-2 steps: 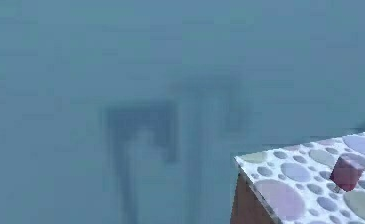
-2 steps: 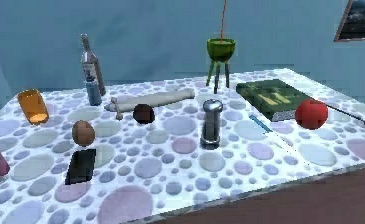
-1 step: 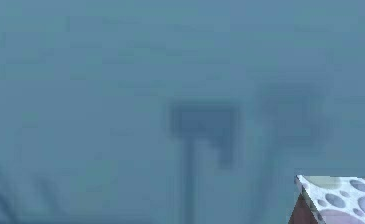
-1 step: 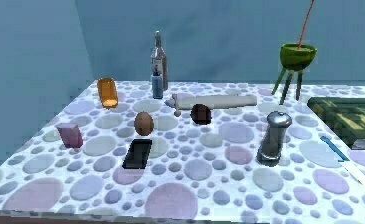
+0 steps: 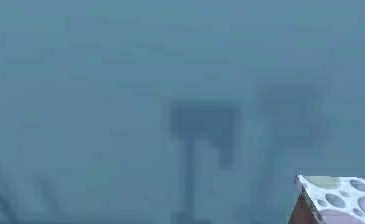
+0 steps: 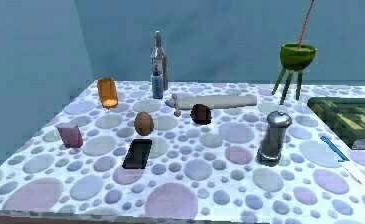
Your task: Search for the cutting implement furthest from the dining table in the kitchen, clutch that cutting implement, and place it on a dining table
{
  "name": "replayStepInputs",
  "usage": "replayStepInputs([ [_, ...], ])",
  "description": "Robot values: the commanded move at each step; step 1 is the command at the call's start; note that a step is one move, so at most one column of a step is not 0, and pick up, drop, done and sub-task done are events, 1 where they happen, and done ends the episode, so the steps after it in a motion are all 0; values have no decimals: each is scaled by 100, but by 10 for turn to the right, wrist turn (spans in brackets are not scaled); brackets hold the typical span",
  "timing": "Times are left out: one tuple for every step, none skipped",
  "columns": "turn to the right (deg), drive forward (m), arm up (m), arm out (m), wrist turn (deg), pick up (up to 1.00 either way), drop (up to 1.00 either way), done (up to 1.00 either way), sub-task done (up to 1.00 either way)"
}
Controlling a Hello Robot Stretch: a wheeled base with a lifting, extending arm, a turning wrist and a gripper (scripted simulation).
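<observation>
Dotted lilac-and-white table (image 6: 205, 172): flat black phone (image 6: 137, 153), steel pepper mill (image 6: 274, 138), thin pale-blue stick (image 6: 335, 150) by the right edge, cannot tell if it is the cutting implement. Farther: brown egg (image 6: 144, 122), dark red round fruit (image 6: 200, 113), orange cup (image 6: 108, 92), tall blue bottle (image 6: 157, 65). State of the fingers: cannot tell.

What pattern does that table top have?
The table is white with big round lilac and pale grey spots; the arm side view shows it best.
</observation>
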Motion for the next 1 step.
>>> replayStepInputs([
  [0, 0, 38, 0, 0, 0, 0, 0, 0],
])
